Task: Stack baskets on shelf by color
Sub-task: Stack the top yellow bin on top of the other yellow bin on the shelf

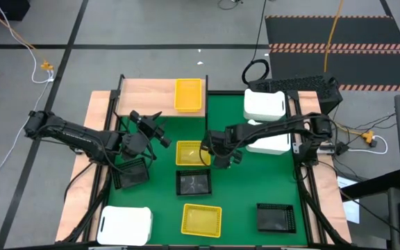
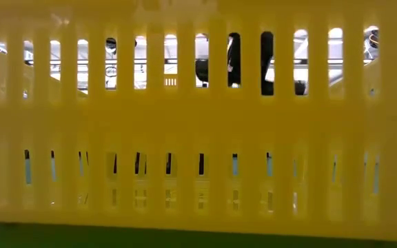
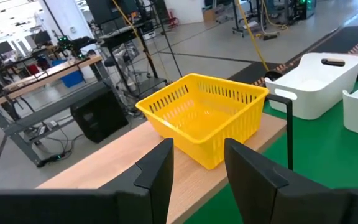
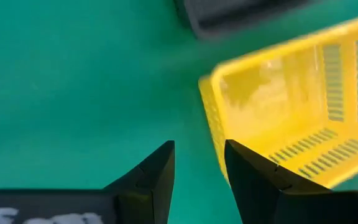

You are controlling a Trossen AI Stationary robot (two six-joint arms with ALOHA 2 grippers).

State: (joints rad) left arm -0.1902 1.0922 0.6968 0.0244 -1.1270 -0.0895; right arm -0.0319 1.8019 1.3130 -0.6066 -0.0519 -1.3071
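- Reaching over the middle of the green mat (image 1: 235, 194), your right gripper (image 1: 217, 158) is hanging at the right edge of the centre yellow basket (image 1: 189, 152), its fingers parted narrowly and holding nothing; in the right wrist view the basket's corner is lying just ahead of them.
- Your left gripper (image 1: 160, 132) is waiting above the mat near the shelf (image 1: 144, 97), fingers open a little and empty, pointed at the yellow basket on the shelf (image 3: 204, 115).
- You are looking at one yellow basket already on the shelf, one in the centre, and a third yellow basket (image 1: 201, 219) near the front edge, filling the low view.
- Black baskets are sitting at the left (image 1: 130, 173), centre (image 1: 194, 182) and front right (image 1: 275, 217); white ones at the back right (image 1: 265, 104) and front left (image 1: 125, 223).
- Judging by the thin slotted plastic, you are probably dealing with a light, fairly stiff but slick bin that may flex and tilt when pinched.
- You are best pinching one wall just below the rim, mid-length, one finger inside and one outside, so it is hanging level for nesting.
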